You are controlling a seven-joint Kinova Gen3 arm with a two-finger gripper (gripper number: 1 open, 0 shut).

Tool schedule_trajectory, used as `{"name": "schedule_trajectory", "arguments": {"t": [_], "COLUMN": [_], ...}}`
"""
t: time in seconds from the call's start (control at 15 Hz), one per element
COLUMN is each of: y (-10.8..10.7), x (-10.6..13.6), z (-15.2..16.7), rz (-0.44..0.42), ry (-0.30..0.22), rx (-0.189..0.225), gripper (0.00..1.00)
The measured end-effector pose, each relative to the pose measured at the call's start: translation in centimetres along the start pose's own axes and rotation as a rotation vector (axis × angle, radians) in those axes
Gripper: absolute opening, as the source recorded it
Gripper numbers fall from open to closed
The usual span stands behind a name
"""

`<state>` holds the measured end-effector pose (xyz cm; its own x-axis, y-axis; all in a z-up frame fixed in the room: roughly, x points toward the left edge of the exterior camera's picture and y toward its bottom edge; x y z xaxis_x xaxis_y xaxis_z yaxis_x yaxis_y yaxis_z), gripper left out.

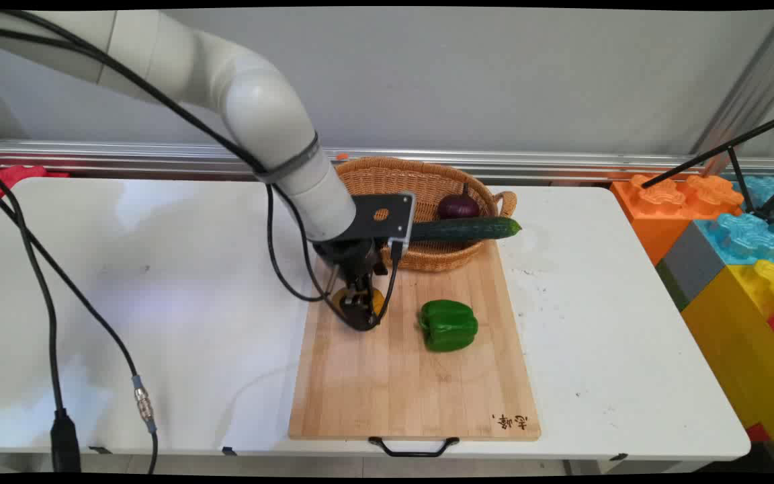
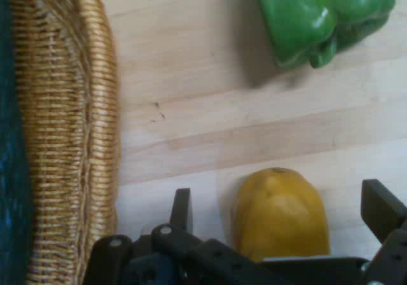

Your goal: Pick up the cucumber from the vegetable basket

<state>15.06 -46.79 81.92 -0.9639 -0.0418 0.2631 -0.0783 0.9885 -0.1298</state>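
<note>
Down low, the gripper sits over the board's upper left part, fingers spread wide w/ a yellow mango-like item between them. From the hand view one finger stands just left of the item w/ a gap of bare wood showing, the other finger is off to the right, also apart from it, so nothing is clamped yet; the item lies on the wood. From the main view only a bit of yellow-orange shows behind the black fingers. Right of the gripper on the same board lies a green pepper, near but not touching the yellow item. Behind the gripper, at the board's far edge, is a wicker basket; its rim overlaps the board's far end. A cucumber rests across the basket's right rim, tip sticking out past it, and a dark purple veg, prob. an onion, sits in the basket just behind the cucumber. Board lies on a white table. Well off to the right, past the table's end, stand big toy blocks, orange, blue, yellow.
</note>
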Motion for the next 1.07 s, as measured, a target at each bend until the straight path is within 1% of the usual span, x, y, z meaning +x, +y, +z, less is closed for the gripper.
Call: {"name": "schedule_trajectory", "arguments": {"t": [0.13, 0.2, 0.4, 0.6, 0.73, 0.87, 0.93, 1.07], "y": [-0.4, -0.9, -2.8, -4.9, -6.7, -7.6, -8.4, -9.6], "x": [0.5, 0.8, 1.8, 2.0, 1.9, 1.7, 1.4, 1.1], "z": [-0.8, -1.5, -3.9, -5.4, -6.0, -5.9, -5.5, -4.5], "rz": [-0.005, -0.009, -0.010, -0.011, -0.021, -0.033, -0.042, -0.053], "ry": [0.010, 0.019, 0.048, 0.081, 0.121, 0.152, 0.176, 0.218], "rx": [0.007, 0.018, 0.067, 0.118, 0.149, 0.156, 0.155, 0.144], "gripper": [1.00, 1.00, 1.00, 1.00, 1.00, 1.00, 1.00, 1.00]}}
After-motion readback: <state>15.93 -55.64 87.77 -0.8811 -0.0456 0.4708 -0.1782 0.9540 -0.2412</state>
